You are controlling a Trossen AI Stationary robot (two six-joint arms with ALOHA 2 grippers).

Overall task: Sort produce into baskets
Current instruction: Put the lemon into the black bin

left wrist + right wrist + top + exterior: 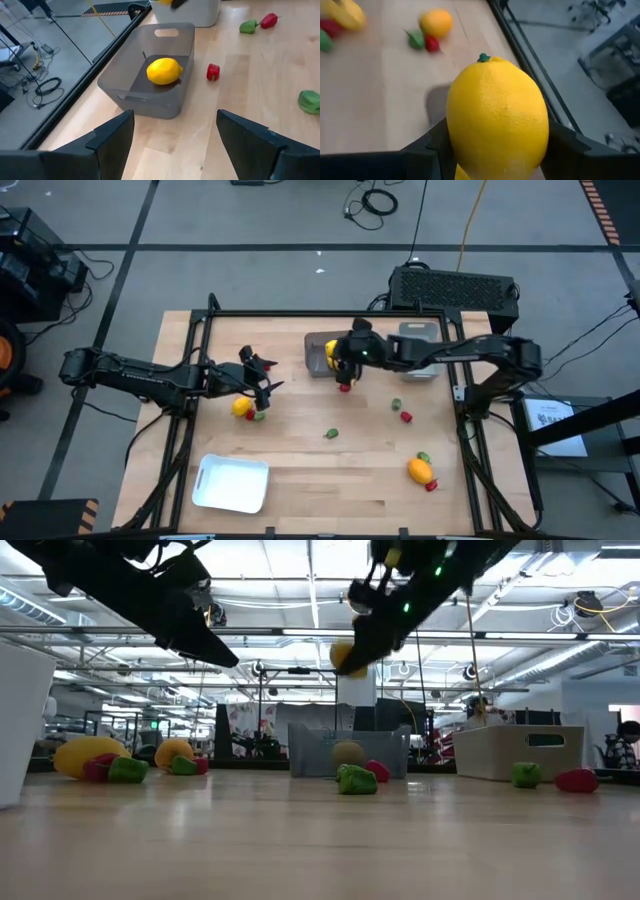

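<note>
Bright yellow dimpled lemon (497,120), seemingly green-stemmed

Your right gripper (345,360) hangs above the dark grey bin (320,355), clamping a lemon (497,120); left gripper (262,378) gapes wide nearby.

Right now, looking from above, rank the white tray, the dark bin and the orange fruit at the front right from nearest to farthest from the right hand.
Right hand, holding a lemon, hangs at the table's back middle.
1. Dark bin: directly beside the hand, at the back.
2. Orange fruit: front right.
3. White tray: front left corner, farthest.
</note>
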